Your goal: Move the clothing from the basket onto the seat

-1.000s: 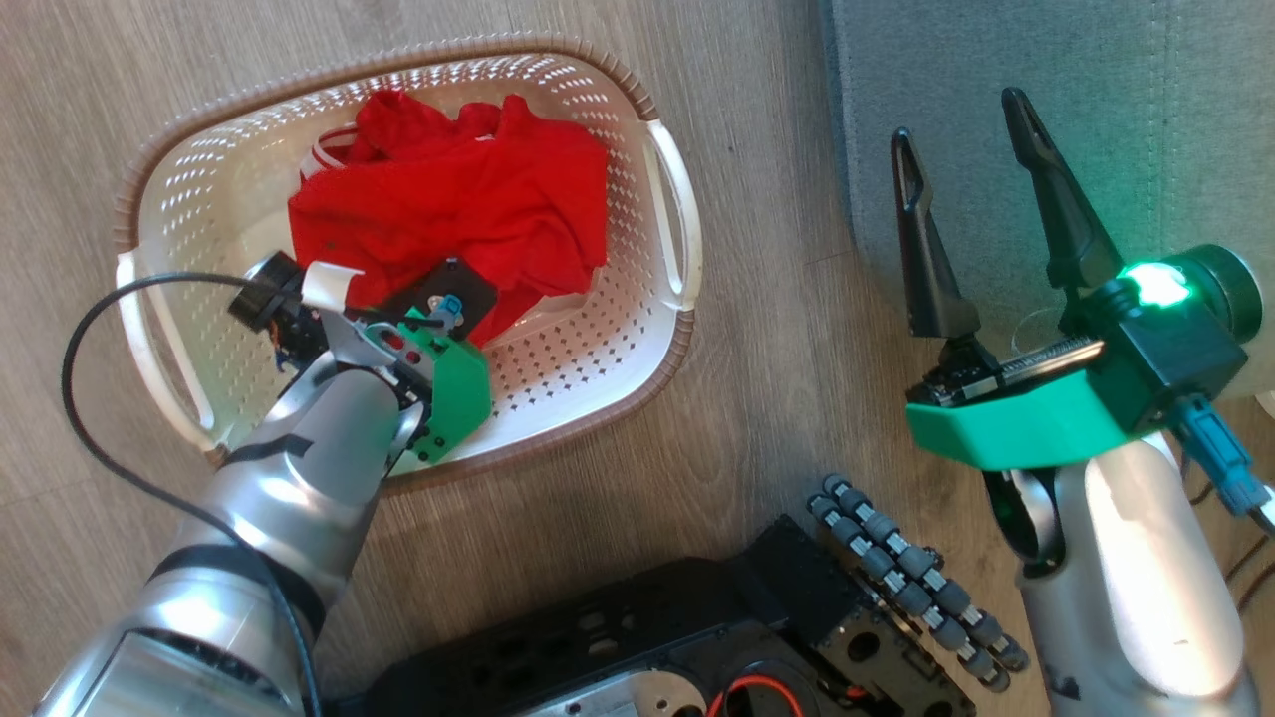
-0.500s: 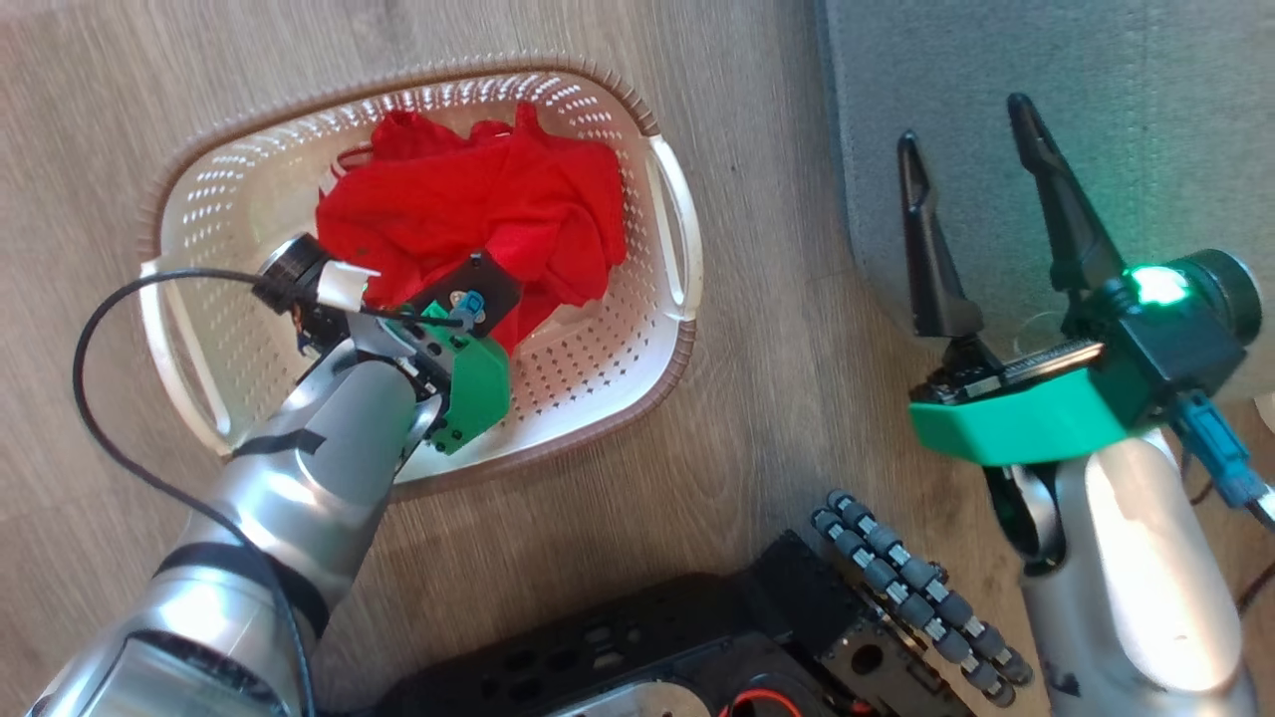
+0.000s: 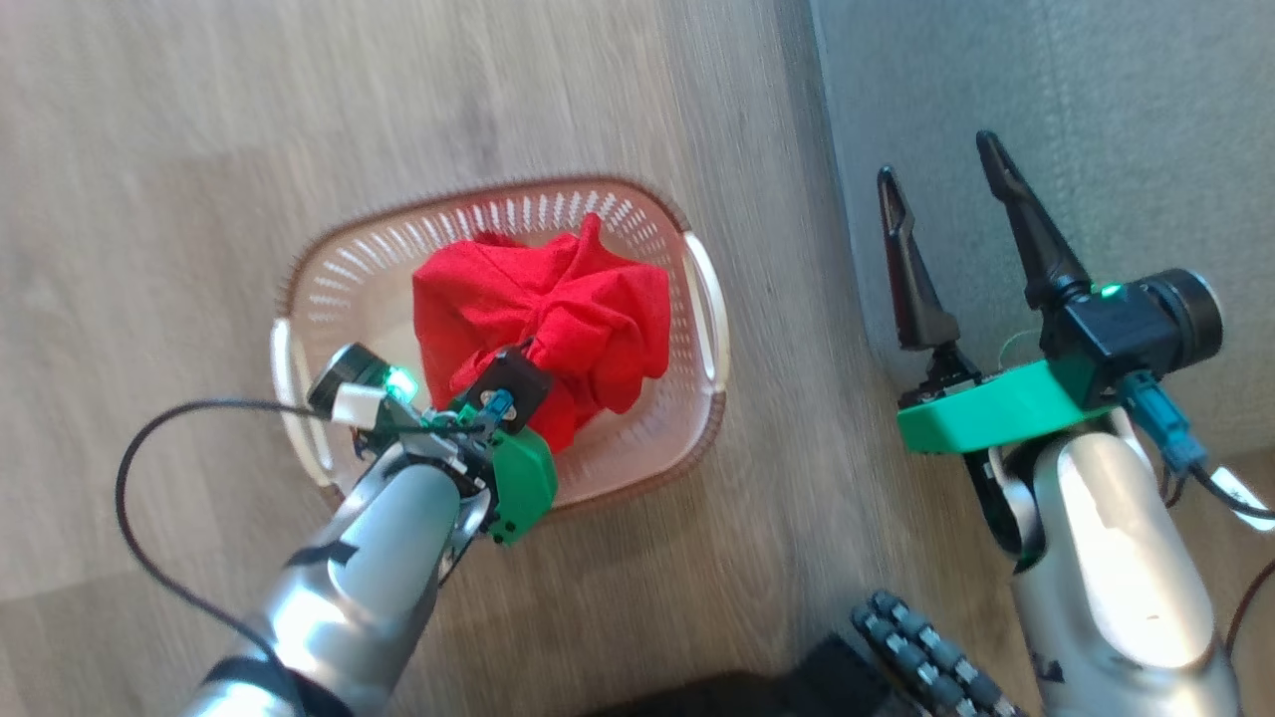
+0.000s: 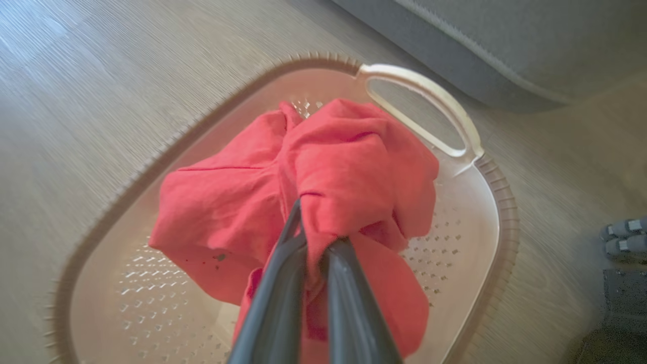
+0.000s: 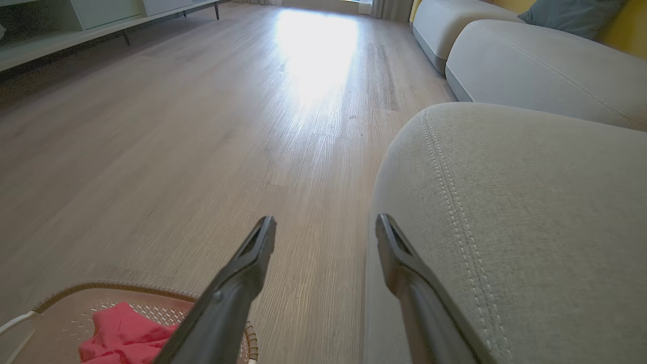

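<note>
A bunched red garment [image 3: 548, 309] hangs gathered above the cream basket [image 3: 329, 299], pinched by my left gripper [image 3: 538, 344], which is shut on a fold of it. In the left wrist view the two dark fingers [image 4: 283, 283] close on the red clothing [image 4: 354, 167] over the basket's perforated bottom [image 4: 151, 298]. My right gripper [image 3: 941, 189] stands open and empty at the edge of the grey seat [image 3: 1096, 110]. Its fingers [image 5: 242, 273] straddle the seat's rounded stitched corner [image 5: 505, 202]. The basket [image 5: 60, 303] and red cloth [image 5: 121, 333] show at that view's bottom left.
Pale wood floor [image 3: 299, 119] surrounds the basket. The robot's dark base with roller wheels [image 3: 926, 657] sits at the bottom. A black cable [image 3: 159, 448] loops from the left wrist. More grey sofa cushions [image 5: 530, 65] and a low cabinet [image 5: 76, 20] lie farther off.
The head camera has risen, so the basket looks smaller and lower. My left gripper has lifted the red clothing, which is now bunched up off the basket's bottom. The right gripper stays open.
</note>
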`<state>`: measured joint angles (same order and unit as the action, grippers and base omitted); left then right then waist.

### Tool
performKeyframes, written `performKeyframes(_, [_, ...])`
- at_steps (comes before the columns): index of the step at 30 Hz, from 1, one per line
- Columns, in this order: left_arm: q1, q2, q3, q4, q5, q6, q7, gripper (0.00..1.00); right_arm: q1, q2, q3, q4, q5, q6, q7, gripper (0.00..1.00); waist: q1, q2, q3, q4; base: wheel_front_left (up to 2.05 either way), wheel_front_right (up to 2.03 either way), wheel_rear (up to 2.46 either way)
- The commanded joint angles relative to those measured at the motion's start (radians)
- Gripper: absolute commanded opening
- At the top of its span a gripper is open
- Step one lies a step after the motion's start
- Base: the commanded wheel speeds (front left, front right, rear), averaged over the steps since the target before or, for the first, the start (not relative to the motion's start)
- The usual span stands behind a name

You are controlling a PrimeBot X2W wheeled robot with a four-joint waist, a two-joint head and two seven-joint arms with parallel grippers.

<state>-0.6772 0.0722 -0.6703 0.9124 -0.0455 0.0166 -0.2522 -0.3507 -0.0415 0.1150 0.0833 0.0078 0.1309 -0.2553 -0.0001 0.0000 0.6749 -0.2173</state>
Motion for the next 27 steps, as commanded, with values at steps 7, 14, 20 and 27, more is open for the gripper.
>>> performKeyframes(7, [0.119, 0.021, 0.103, -0.174, -0.047, 0.039, -0.010, 0.00, 0.053, -0.009, 0.022, 0.038, -0.016, 0.000, -0.006, 1.00, 0.0001, 0.0000, -0.252, 0.101, 0.00, 0.00, 0.00])
performKeyframes(14, [0.204, 0.043, 0.189, -0.346, -0.056, 0.063, -0.010, 0.00, 0.088, -0.009, 0.030, 0.078, -0.012, 0.000, -0.006, 1.00, 0.0001, 0.0000, -0.391, 0.136, 0.00, 0.00, 0.00])
performKeyframes(20, [0.283, 0.043, 0.273, -0.489, -0.064, 0.061, -0.010, 0.00, 0.126, -0.009, 0.040, 0.103, -0.005, 0.000, -0.006, 1.00, 0.0001, 0.0000, -0.493, 0.158, 0.00, 0.00, 0.00])
performKeyframes(27, [0.369, 0.027, 0.376, -0.696, -0.056, 0.076, -0.010, 0.00, 0.168, -0.009, 0.060, 0.109, 0.004, 0.000, -0.006, 1.00, 0.0001, 0.0000, -0.583, 0.170, 0.00, 0.00, 0.00])
